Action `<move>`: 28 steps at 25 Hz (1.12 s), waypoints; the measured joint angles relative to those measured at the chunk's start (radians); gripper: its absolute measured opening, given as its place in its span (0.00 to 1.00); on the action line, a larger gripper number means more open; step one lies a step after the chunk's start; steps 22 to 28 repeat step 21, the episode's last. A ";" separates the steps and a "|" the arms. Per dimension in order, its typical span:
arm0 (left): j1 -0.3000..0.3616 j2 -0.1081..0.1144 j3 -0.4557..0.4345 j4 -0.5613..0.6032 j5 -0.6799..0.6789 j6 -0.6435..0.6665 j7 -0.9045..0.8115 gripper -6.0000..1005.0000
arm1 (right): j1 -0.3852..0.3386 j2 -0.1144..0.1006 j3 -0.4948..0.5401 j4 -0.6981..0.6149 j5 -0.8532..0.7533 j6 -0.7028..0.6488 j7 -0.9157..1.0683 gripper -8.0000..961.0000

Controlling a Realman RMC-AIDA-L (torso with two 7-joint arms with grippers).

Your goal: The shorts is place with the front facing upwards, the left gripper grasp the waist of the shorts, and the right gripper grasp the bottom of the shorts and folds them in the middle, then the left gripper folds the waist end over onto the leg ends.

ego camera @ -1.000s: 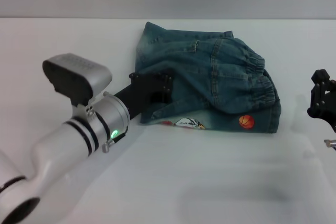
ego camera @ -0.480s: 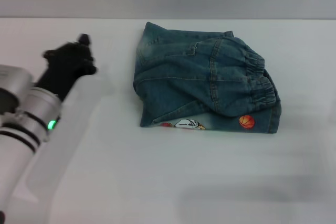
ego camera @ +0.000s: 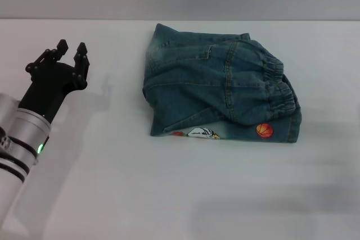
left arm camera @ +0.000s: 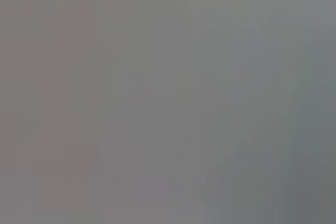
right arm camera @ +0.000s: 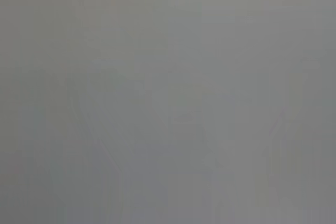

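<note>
Shorts [ego camera: 219, 94] lie folded into a compact bundle on the white table [ego camera: 185, 195], a little right of the middle in the head view. The denim is blue-green, and the elastic waist [ego camera: 278, 85] sits gathered on the bundle's right side, folded over on top of the layers below. Along the near edge, a strip of the lower layer shows from under the fold, with a small orange basketball patch [ego camera: 264, 130] toward the right and a white printed patch [ego camera: 202, 132] nearer the left. A seam runs nearly straight across the upper layer from the far edge to the near edge.

Left gripper [ego camera: 72, 50] hangs over the table's left side, well apart from the shorts, holding nothing. Its 2 black fingers [ego camera: 82, 49] point away from the robot and stand spread, with a clear gap between the tips. Behind them the black wrist joins a silver arm [ego camera: 19, 136] that runs down to the lower left corner, with a small green light on its side. A soft shadow of the gripper falls on the table just to its right.

Right gripper does not show in the head view. Both wrist views give only a flat grey field, with nothing to make out.
</note>
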 joint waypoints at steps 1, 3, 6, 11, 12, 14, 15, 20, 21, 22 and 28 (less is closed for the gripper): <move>-0.002 -0.002 0.008 0.014 0.000 0.022 0.005 0.29 | 0.001 -0.001 -0.003 -0.002 -0.001 -0.002 0.000 0.36; -0.005 -0.003 0.012 0.023 0.000 0.037 -0.002 0.35 | 0.003 -0.002 -0.004 -0.006 -0.002 -0.005 0.000 0.45; -0.004 -0.001 0.017 0.020 0.000 0.041 -0.003 0.43 | 0.002 -0.001 -0.004 -0.009 -0.002 -0.018 -0.001 0.58; 0.002 -0.001 0.022 0.018 0.000 0.061 -0.003 0.59 | -0.003 -0.001 -0.016 -0.013 -0.003 -0.055 -0.001 0.73; 0.002 -0.001 0.022 0.018 0.000 0.061 -0.003 0.64 | -0.004 -0.001 -0.016 -0.014 -0.003 -0.058 -0.001 0.75; 0.007 -0.003 0.024 0.022 -0.001 0.075 -0.003 0.74 | -0.004 -0.002 -0.018 -0.019 -0.003 -0.062 -0.001 0.78; 0.008 -0.003 0.024 0.023 -0.003 0.076 -0.003 0.78 | -0.003 -0.002 -0.020 -0.022 -0.003 -0.064 -0.001 0.78; 0.010 -0.003 0.024 0.024 -0.007 0.077 -0.004 0.84 | 0.000 -0.002 -0.029 -0.030 -0.003 -0.070 -0.001 0.78; 0.010 -0.004 0.024 0.023 -0.008 0.076 -0.004 0.84 | 0.000 -0.002 -0.029 -0.031 -0.003 -0.071 -0.001 0.78; 0.010 -0.004 0.024 0.023 -0.008 0.076 -0.004 0.84 | 0.000 -0.002 -0.029 -0.031 -0.003 -0.071 -0.001 0.78; 0.010 -0.004 0.024 0.023 -0.008 0.076 -0.004 0.84 | 0.000 -0.002 -0.029 -0.031 -0.003 -0.071 -0.001 0.78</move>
